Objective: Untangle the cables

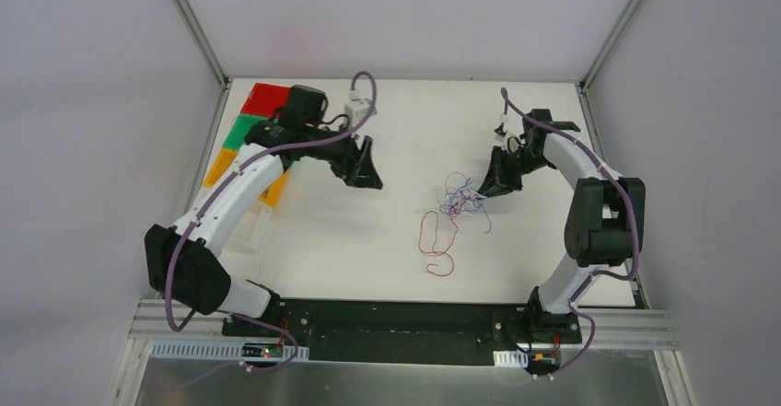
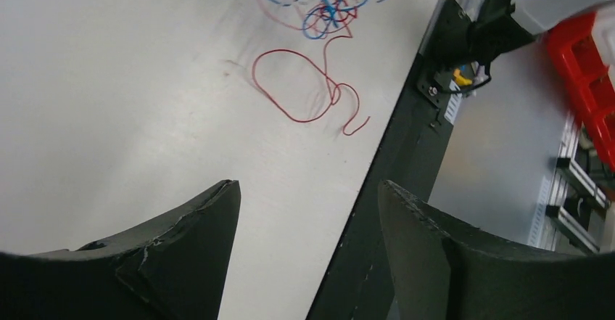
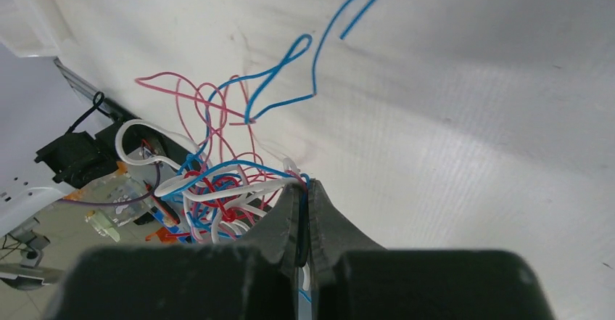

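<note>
**A:** Right wrist view: the right gripper (image 3: 304, 186) is pinched shut on a few white and blue strands at the edge of the cables (image 3: 217, 197).

**B:** And the other one?

**A:** The left gripper (image 2: 308, 189) hangs above the table (image 1: 350, 259), jaws apart with nothing between them, well away from the tangle.

**B:** Where does the bundle lie?

**A:** Mid-table, nearer the right arm. A red strand (image 1: 438, 240) loops out of it toward the near edge, and a blue strand (image 3: 319, 51) curls off alone.

**B:** How will it handle?

**A:** Feather-light, limp and a bit springy, I'd judge. A pull on one strand likely drags the whole knot. It's best to take a loose end, such as that red loop, while the knot is pinned.

**B:** And the surface?

**A:** Flat, white and matt, probably smooth enough for wires to slide. Plain grey walls enclose it. Coloured bins (image 1: 262, 102) sit at the far left corner, and a black rail (image 1: 396, 319) runs along the near edge.
</note>
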Robot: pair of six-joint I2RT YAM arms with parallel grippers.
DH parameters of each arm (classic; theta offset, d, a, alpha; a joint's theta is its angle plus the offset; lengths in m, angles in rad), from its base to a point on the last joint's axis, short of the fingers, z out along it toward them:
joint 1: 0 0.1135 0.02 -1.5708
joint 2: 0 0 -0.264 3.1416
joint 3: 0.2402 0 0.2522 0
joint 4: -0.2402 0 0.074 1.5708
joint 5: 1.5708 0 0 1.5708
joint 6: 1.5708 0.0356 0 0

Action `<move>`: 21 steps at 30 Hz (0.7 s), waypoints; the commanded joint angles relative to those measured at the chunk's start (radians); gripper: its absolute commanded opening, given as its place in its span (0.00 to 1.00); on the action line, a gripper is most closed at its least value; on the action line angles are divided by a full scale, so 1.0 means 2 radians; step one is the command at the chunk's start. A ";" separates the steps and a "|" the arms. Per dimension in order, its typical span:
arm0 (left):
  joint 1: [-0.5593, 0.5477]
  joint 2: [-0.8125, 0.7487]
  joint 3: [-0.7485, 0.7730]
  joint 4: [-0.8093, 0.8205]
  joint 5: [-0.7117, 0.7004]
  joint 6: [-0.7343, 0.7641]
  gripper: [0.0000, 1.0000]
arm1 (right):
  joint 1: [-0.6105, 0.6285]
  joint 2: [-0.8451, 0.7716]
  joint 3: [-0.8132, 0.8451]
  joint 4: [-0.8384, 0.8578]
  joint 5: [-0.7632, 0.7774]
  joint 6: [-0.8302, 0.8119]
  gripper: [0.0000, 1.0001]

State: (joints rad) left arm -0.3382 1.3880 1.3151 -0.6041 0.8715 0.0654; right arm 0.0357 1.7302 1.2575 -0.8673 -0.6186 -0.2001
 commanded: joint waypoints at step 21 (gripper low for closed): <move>-0.158 0.191 0.054 0.125 0.008 0.025 0.81 | 0.081 -0.046 0.020 0.000 -0.037 0.035 0.00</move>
State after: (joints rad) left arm -0.6472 1.7615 1.4113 -0.3302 0.8146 -0.0547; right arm 0.1837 1.6894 1.2812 -0.8589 -0.6476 -0.1410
